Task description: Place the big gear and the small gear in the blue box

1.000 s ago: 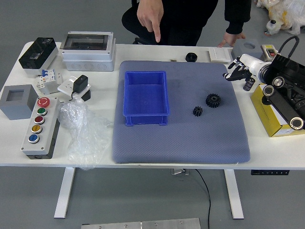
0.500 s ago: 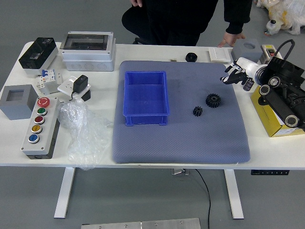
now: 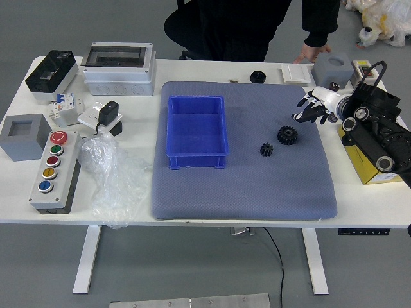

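Note:
My right hand point(image 3: 307, 109) is above the right part of the grey mat, up and to the right of the big gear, with its fingers spread and nothing held. The big black gear point(image 3: 287, 135) lies flat on the mat. Down and left of it lies the small black gear point(image 3: 266, 149), apart from the big one. The blue box point(image 3: 196, 131) stands on the mat's left half, with nothing inside. My left arm does not show.
A yellow box point(image 3: 369, 163) sits under my right forearm. A grey block point(image 3: 332, 69) and a black knob point(image 3: 257, 77) are at the back. A plastic bag point(image 3: 112, 179) and a button panel point(image 3: 56, 170) lie left. A person's hand point(image 3: 313, 52) rests at the far edge.
My right hand has moved slightly left and nearer the big gear. The person's pointing hand has withdrawn from over the far edge. Both gears and the box have stayed put.

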Tool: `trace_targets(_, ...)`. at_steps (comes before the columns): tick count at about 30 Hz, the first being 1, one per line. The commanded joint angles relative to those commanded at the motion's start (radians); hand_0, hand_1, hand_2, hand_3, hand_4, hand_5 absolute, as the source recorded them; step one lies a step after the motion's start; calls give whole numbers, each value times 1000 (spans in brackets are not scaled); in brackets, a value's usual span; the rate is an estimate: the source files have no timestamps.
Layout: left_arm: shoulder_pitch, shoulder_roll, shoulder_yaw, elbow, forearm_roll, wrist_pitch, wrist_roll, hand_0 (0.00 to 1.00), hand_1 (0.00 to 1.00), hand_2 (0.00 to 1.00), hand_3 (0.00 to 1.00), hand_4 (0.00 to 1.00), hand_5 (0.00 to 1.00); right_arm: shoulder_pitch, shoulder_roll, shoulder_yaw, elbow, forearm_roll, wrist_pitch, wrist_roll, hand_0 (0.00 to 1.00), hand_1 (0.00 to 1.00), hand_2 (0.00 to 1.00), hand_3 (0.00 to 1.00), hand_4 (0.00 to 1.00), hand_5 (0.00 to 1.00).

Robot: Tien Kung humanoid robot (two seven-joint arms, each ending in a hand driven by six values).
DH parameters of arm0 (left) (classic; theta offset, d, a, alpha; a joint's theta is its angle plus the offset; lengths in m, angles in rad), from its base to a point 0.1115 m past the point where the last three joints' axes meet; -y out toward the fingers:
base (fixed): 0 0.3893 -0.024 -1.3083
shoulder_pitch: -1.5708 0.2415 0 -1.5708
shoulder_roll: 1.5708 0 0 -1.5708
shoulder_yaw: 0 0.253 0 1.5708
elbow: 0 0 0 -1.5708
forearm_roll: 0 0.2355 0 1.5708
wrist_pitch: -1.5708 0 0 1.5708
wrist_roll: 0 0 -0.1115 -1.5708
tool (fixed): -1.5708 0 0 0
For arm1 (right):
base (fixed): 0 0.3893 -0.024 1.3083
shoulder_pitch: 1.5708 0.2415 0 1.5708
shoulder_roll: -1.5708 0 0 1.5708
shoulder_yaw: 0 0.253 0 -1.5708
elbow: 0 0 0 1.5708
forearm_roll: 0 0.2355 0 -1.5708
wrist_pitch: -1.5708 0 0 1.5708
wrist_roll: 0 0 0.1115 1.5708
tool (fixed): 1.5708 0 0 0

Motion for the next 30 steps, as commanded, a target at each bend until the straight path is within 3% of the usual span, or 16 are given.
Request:
trace_targets(9,-2,-1,-2,0,0,0,0,866,836,833,786,605,371,13,7,-9,-10,-6,27,-5,397,490,739,916,747,212)
trace_targets(30,-5,-5,6,0,-3,0,0,866,836,833,787,606,371,44,28,-114,-21,-12,45,-13,421,515,746,913,762,200)
